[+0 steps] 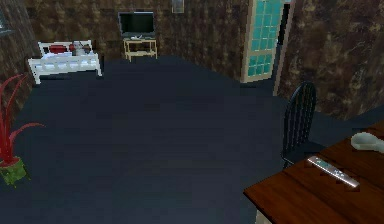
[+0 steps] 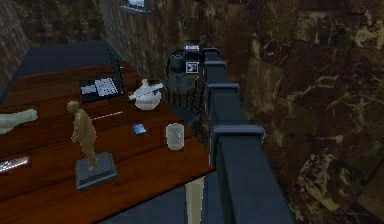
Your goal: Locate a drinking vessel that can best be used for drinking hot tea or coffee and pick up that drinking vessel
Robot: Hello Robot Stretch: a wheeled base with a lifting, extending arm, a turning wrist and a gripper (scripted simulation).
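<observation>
A pale, cup-like vessel [image 2: 175, 135] stands near the right edge of the wooden table [image 2: 50, 100] in the arm side view. Farther back on the table sits a white, teapot-like object [image 2: 148, 94]. The dark arm [image 2: 222, 140] rises along the table's right edge. My gripper [image 2: 178, 92] shows as a dark body just right of the white object and beyond the pale vessel. I cannot tell whether it holds anything. In the forward view the table's corner [image 1: 300, 190] lies at the bottom right.
On the table stand a brown figure statue [image 2: 85, 135], a laptop [image 2: 100, 86], a small blue card-like item and a pale long object [image 2: 15, 122]. The forward view has a dark chair [image 1: 298, 120], open dark floor, a white bed [image 1: 63, 62], a TV [image 1: 136, 24], a teal door [image 1: 264, 40] and a red plant [image 1: 10, 130].
</observation>
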